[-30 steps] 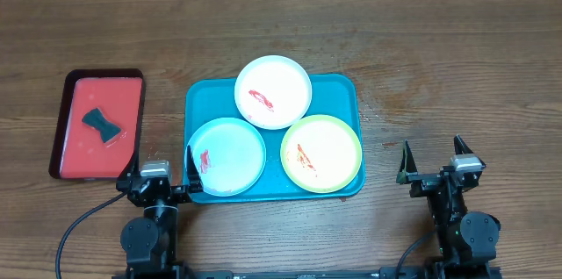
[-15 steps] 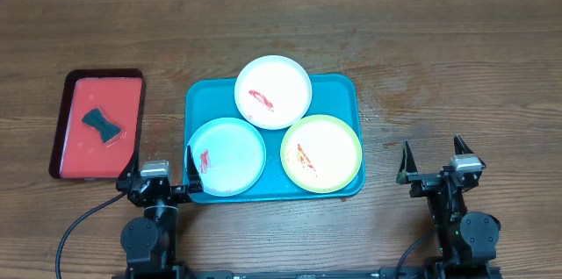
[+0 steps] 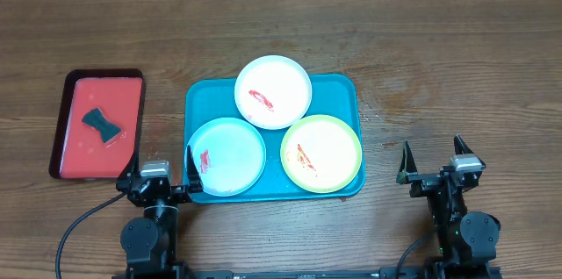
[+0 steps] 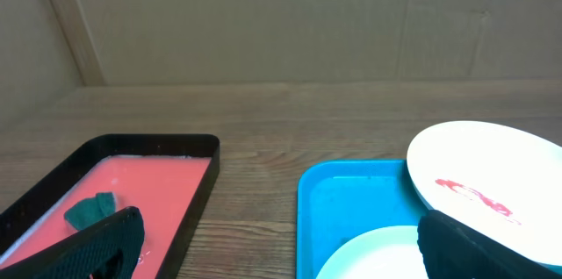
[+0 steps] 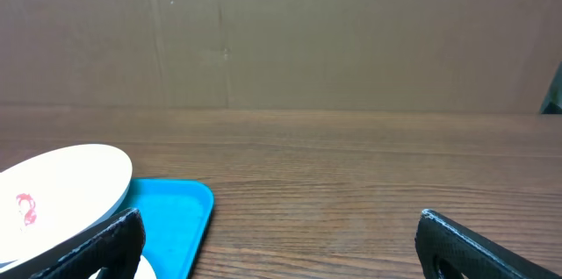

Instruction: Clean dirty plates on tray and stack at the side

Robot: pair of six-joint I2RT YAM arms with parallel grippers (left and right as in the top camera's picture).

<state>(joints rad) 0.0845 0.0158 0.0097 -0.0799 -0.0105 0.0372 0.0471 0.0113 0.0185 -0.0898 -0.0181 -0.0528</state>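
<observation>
Brown wooden table (image 3: pixel 439 60), cardboard wall (image 4: pixel 263 25) behind; smeared plates (image 3: pixel 273 92) on teal tray (image 3: pixel 338 95); left pincer (image 3: pixel 161 171) and right pincer (image 3: pixel 432 161) spread open.

Tabletop (image 3: pixel 439 60): brown wood, carrying two trays.
Teal tray (image 3: pixel 338 93): lying near the middle.
Red tray (image 3: pixel 88 158): sitting apart from it, on the left arm's side.

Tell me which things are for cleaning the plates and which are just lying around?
For the job: white plate, blue plate, green plate, teal tray, sponge (probably for wiping).
Just lying about: nothing; the red tray, which holds the sponge, is probably for wetting it.
</observation>
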